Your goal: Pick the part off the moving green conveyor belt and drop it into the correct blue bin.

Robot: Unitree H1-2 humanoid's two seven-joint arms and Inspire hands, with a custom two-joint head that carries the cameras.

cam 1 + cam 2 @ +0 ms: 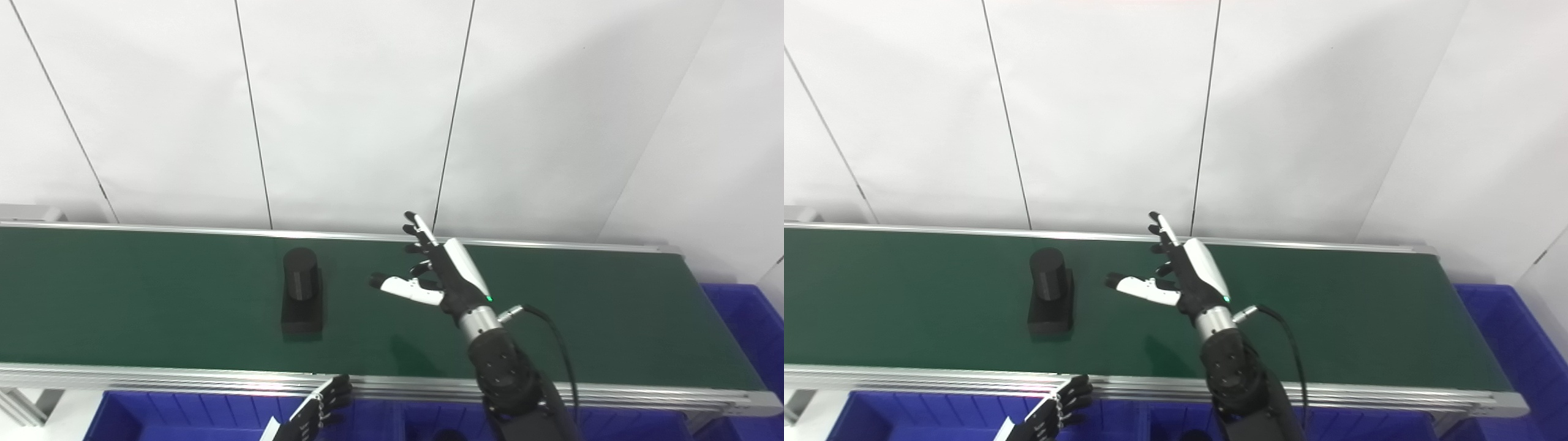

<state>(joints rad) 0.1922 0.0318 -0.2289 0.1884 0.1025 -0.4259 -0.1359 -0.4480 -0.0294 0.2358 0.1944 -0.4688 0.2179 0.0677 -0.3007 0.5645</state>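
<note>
Below, the left hand (321, 405) is showing only partly at the near edge, its fingers slightly curled, holding nothing. The right hand (438, 269) is hovering over the green conveyor belt (122, 294), fingers spread apart, just right of the black part (301, 297). Blue bins (744, 318) are lining the near and right edges, cut off.

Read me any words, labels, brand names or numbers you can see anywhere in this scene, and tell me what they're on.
None: no readable text on the black part, the green belt, the blue bins, the wall or either hand.
</note>
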